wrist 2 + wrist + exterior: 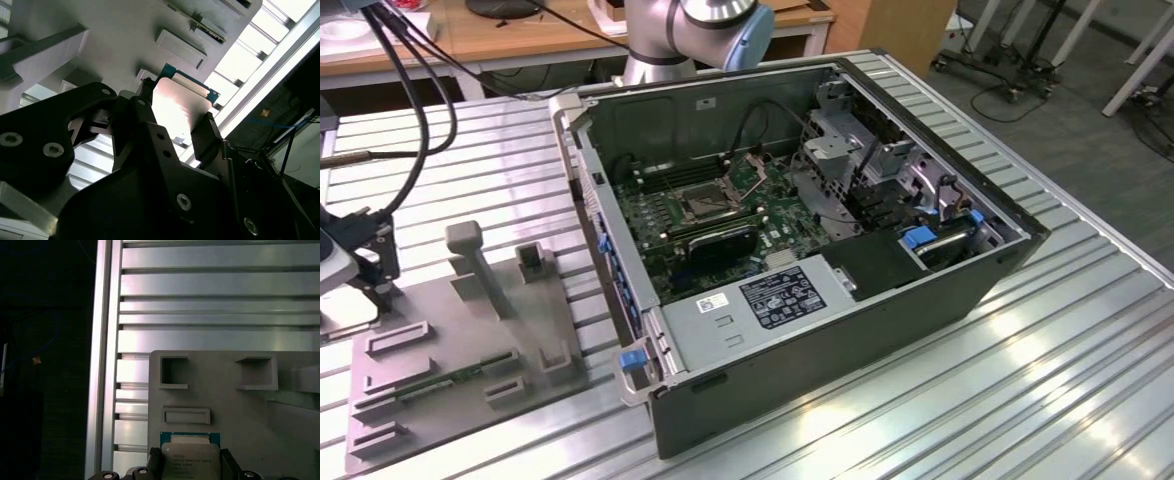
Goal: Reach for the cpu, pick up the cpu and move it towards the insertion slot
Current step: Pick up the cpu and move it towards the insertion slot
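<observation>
Because the cpu (190,455) looks thin, light, stiff and slick-topped, with a fragile underside, the end effector (190,460) clasps its 2 opposite edges at the grey fixture plate (225,405) on the tabletop (210,285).

The exterior view looks steeply down on the open black computer case (854,350), with the flat grey fixture plate (443,348) at the exterior view's left. Both wrist views sit close to that plate, the first wrist view facing it squarely, the second wrist view obliquely past the black gripper (177,112). Both share the small square silvery-topped cpu (190,459).
</observation>
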